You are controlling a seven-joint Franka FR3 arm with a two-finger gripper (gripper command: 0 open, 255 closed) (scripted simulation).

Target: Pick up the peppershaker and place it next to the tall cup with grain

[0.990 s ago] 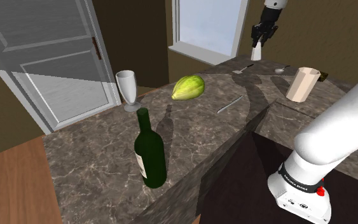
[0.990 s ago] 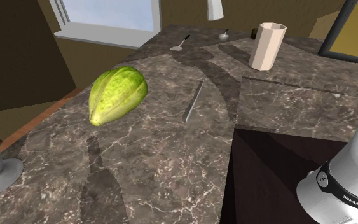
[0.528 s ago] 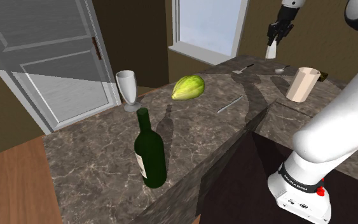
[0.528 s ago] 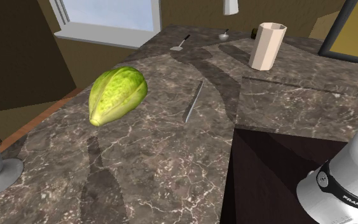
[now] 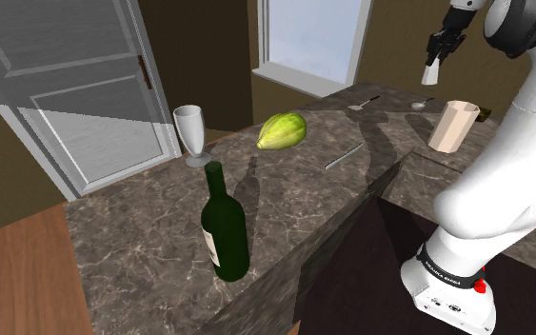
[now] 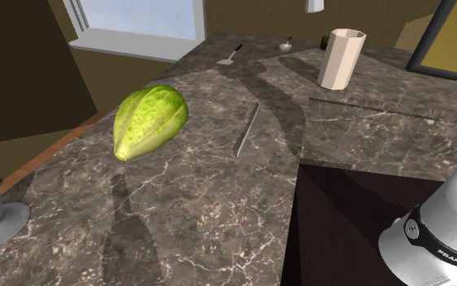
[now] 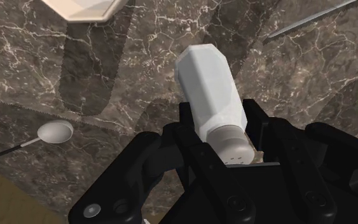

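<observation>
A white pepper shaker hangs high over the far end of the marble counter, clasped between the fingers of my black gripper, which is shut on it. In the wrist view the shaker points away from the gripper, its holed cap near the palm. The tall beige cup stands on the counter below and slightly to the shoulder view's right of the shaker. In the second exterior view the shaker's lower end shows above and left of the cup. The cup's rim also shows in the wrist view.
A dark wine bottle, a wine glass and a green fruit stand along the counter. A knife, a spoon and another utensil lie near the cup. A framed picture leans behind the cup.
The gripper has carried the shaker steadily to the shoulder view's right, from above the utensil to nearly above the cup. The grip has stayed shut.
</observation>
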